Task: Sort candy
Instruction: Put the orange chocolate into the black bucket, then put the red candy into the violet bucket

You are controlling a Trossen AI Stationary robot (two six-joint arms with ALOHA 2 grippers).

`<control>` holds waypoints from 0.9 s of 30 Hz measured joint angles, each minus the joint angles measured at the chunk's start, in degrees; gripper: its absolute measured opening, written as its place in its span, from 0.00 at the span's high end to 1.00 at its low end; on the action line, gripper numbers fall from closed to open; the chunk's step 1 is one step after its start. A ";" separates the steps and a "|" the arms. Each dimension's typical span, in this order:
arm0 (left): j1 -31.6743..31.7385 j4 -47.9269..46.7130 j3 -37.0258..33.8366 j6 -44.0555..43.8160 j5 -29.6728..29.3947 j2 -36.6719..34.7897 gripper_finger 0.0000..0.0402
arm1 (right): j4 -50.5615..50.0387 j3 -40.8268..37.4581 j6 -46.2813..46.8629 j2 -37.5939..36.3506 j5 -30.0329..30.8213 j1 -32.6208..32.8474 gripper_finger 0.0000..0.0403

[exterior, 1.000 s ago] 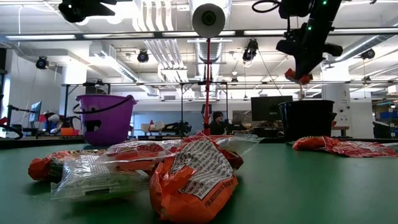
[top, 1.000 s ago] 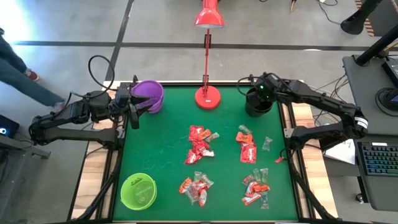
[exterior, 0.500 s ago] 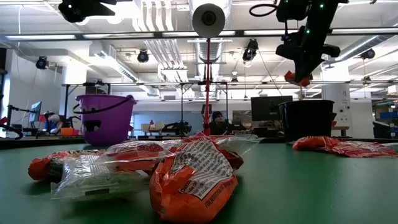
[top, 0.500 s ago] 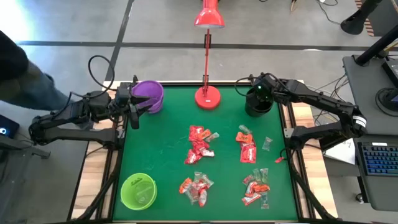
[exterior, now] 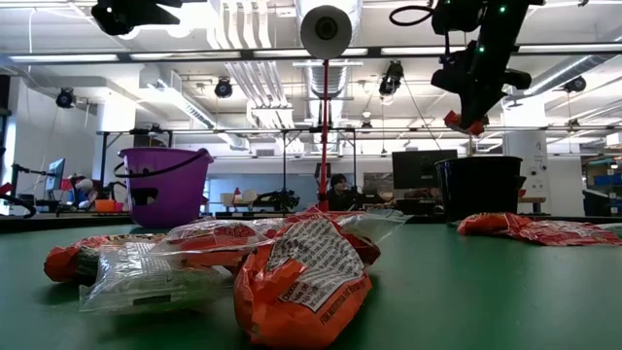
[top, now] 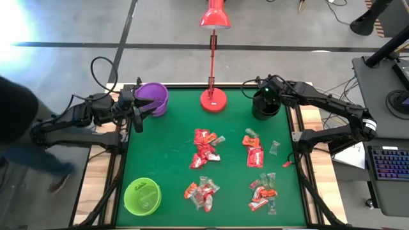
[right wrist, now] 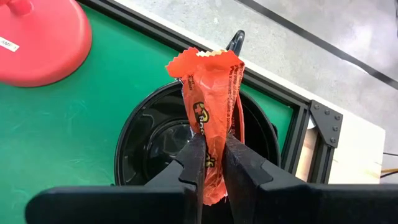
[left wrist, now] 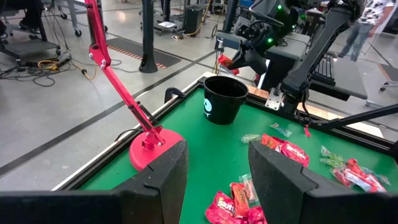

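Toward the upper right of the frame, the right hand (right wrist: 211, 163) is pinched tight on an orange-red candy wrapper (right wrist: 211, 112), holding it directly above the mouth of the black cup (top: 264, 108). The rest of the candy (top: 206, 148) lies in loose heaps across the lower middle of the green tabletop (top: 166, 160). At the left edge, the left hand (left wrist: 214, 165) hangs beside the purple bucket (top: 151, 98), fingers apart and holding nothing.

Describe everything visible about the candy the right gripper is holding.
The candy is one orange-red crinkly wrapper with yellow print and a zigzag-cut end. The right gripper is shut on its lower part, so it stands up between the fingers, hanging directly above the open black bucket at the table's far right corner, touching nothing else.
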 joint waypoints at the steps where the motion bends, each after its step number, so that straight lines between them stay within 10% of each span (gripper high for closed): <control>1: -0.01 0.00 0.00 0.00 0.00 0.00 0.62 | 0.02 0.00 -0.02 0.00 0.00 0.00 0.90; 16: 0.01 0.00 0.00 0.00 -0.48 0.00 0.62 | 0.44 0.00 1.03 0.02 2.54 -0.01 0.89; 27: 0.01 0.00 0.00 0.00 -0.50 0.00 0.62 | 0.04 0.00 0.72 -0.02 3.06 -0.02 0.70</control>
